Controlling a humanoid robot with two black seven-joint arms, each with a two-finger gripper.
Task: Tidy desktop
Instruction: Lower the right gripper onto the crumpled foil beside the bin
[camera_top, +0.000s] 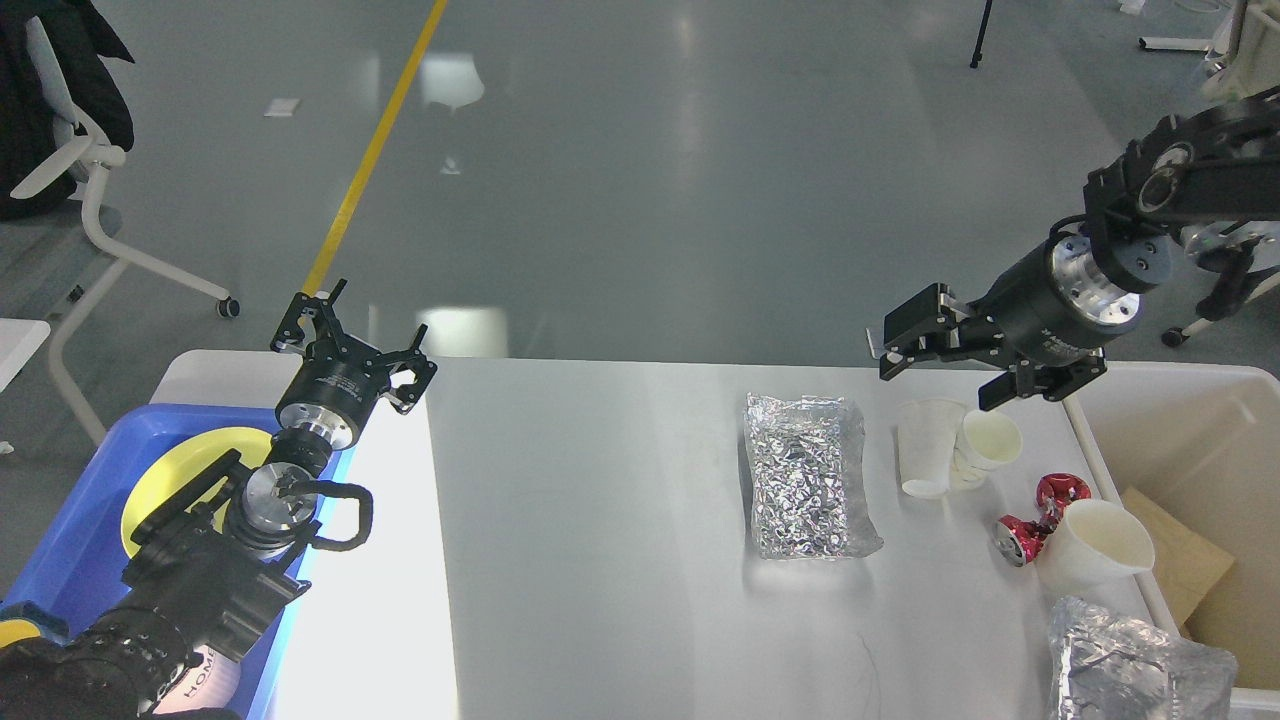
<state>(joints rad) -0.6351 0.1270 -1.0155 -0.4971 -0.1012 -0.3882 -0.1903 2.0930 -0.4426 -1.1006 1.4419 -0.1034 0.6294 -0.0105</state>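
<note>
White-grey desktop (620, 560) lies below the open right hand (940, 365).

desktop (620, 560), w/ foil bags (808, 475), paper cups (950, 445), crushed red can (1040, 515), blue tray (70, 540)

An open lab or office hall: a polished grey floor (650, 180) with a yellow tape line (375, 150) at eleven o'clock, and wheeled office chairs (70, 170) at ten and two o'clock.
</note>
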